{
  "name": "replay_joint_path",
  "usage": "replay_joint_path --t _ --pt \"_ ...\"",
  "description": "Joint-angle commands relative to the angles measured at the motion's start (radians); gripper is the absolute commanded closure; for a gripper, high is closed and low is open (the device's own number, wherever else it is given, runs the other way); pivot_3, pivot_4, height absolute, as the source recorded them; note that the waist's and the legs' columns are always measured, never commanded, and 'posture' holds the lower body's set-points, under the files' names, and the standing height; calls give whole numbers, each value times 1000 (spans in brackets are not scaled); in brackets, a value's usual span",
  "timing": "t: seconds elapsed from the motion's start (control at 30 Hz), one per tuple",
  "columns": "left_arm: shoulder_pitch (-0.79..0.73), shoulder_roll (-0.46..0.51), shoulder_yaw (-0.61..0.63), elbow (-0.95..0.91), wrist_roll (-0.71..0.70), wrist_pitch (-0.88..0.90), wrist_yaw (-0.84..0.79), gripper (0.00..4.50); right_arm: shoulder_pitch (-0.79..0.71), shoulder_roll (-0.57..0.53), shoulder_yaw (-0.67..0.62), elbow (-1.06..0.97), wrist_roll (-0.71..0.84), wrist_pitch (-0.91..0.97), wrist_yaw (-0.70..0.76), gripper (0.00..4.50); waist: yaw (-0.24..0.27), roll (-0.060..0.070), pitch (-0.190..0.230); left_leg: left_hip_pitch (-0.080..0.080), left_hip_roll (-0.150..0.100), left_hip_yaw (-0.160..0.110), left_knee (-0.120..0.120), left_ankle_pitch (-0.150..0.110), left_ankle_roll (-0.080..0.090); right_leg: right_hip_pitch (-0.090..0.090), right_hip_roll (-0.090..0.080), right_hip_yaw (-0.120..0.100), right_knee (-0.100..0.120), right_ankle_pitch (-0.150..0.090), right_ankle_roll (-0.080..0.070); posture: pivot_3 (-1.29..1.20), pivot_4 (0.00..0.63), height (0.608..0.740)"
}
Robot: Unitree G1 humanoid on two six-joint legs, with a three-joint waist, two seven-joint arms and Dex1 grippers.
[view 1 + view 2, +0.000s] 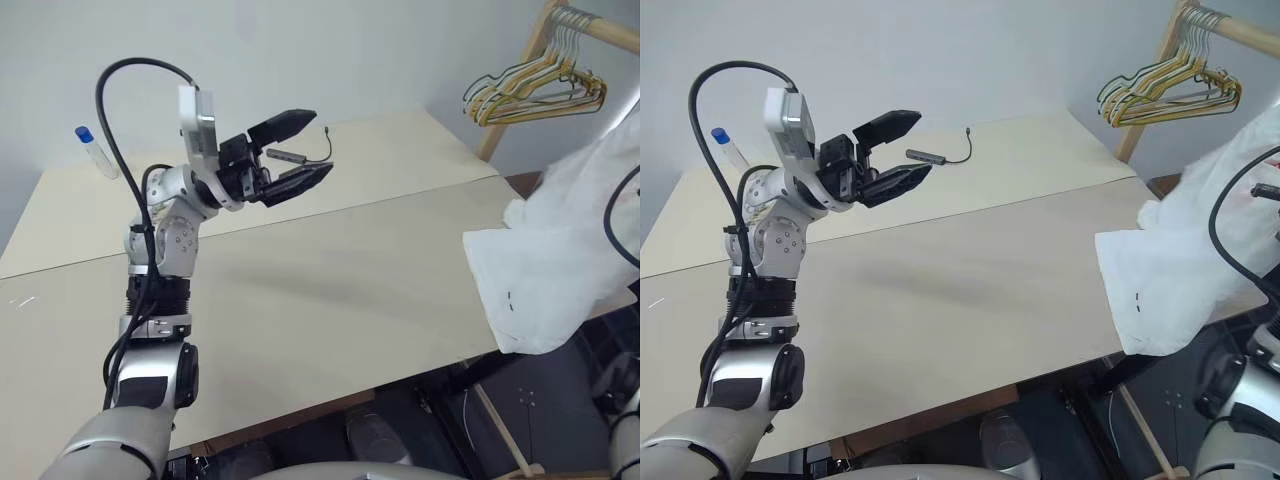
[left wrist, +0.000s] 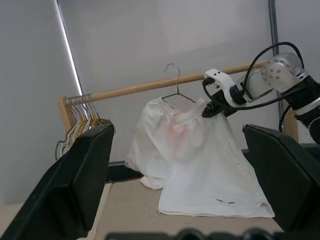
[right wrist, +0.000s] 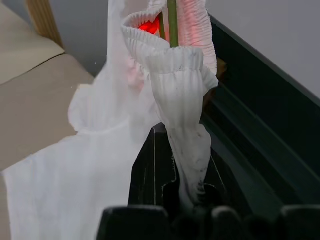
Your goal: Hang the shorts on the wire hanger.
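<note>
Right wrist view: right pincer (image 3: 187, 197) pinches the shorts' (image 3: 100, 165) waistband.

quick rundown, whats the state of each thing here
shorts: on the wire hanger, lower part draped onto the table
wire hanger: hook free in front of the wooden rail
left gripper: jaws open, holding nothing, raised above the table
right gripper: jaws shut on the shorts' waistband
yellow hangers: bunched on the rail
</note>
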Motion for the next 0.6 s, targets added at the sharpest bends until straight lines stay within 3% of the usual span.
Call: replay_joint_path --t 0.03,0.33,0.6 --pt "-3 -6 -7 -46 -6 -17 23 50 -110 23 -43 112 -53 -158 -134 4500 3 1 0 0 -1 0 0 0 0 0 0 0 0 0 0 -240 0 740" --pt "26 3 -21 -71 13 -37 52 50 -305 -5 -100 493 -56 -377 -328 4500 10 2 0 0 -1 1 -3 0 0 0 0 0 -3 0 0 -208 0 740" --pt "48 16 -33 -101 16 -31 64 50 -355 -114 -115 768 -8 -466 -341 4500 24 2 0 1 -1 3 -5 0 0 2 0 1 -5 0 0 -189 0 740"
